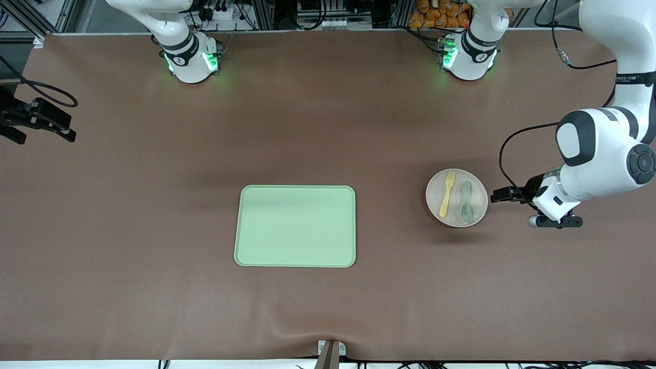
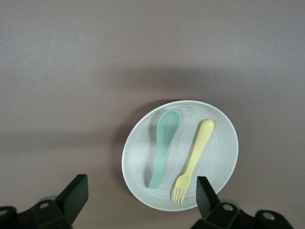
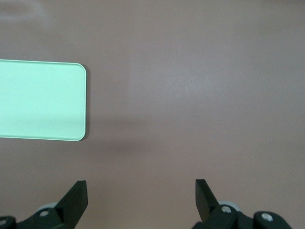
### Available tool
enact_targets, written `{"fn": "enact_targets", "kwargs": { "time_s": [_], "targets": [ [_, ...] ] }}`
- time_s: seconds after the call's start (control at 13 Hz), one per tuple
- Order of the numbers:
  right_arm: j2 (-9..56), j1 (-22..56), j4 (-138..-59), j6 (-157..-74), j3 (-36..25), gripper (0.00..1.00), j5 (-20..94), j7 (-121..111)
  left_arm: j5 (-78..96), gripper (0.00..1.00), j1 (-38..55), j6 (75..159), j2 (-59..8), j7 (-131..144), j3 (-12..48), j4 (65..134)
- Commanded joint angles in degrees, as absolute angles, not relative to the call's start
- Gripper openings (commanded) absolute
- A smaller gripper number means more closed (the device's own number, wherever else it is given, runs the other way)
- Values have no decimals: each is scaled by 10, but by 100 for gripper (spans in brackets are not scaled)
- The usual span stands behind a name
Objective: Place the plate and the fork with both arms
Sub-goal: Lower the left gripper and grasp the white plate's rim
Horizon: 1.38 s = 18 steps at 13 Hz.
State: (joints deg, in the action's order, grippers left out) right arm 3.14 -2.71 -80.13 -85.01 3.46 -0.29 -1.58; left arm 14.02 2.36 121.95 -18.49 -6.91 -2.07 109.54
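Plate (image 1: pixel 456 197): you have it on the table (image 1: pixel 154 205), toward the left arm's end, well apart from the tray; round, pale, shallow rim.
Fork (image 1: pixel 447 193): yellow, lying flat in the plate, tines pointing away from the front camera; it lies on the side of the plate toward the tray.
Spoon (image 1: pixel 466 202): grey-green, in the same plate, beside the fork and roughly parallel to it, not touching it.
Tray (image 1: pixel 295 226): light green, rectangular, flat on the table near its middle; you see nothing on it.
Left gripper (image 2: pixel 142 193): you find it in the air just beside the plate, at the left arm's end of the table; fingers (image 2: pixel 75 192) spread wide, holding nothing, touching nothing. In the left wrist view the plate edge shows between the fingertips.
Right gripper (image 3: pixel 142 196): over bare table, with a corner of the tray in its wrist view; fingers (image 3: pixel 76 198) spread wide, holding nothing. The right arm waits.
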Motion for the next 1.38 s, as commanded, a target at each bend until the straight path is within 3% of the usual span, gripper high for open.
{"fn": "enact_targets", "kwargs": {
  "time_s": [0.0,0.38,0.92,1.31],
  "targets": [
    [33,-24,-797,-851,33,100,3,-21,155,100,24,1253,-194,-71,-10,1113],
    [33,-25,-797,-851,33,100,4,-21,156,100,20,1316,-215,-83,-1,1147],
    [33,-24,-797,-851,33,100,4,-21,156,68,-1,1356,-243,-128,-1,1176],
    [33,-25,-797,-851,33,100,4,-20,156,55,-1,1375,-260,-132,-1,1185]
  ]
}}
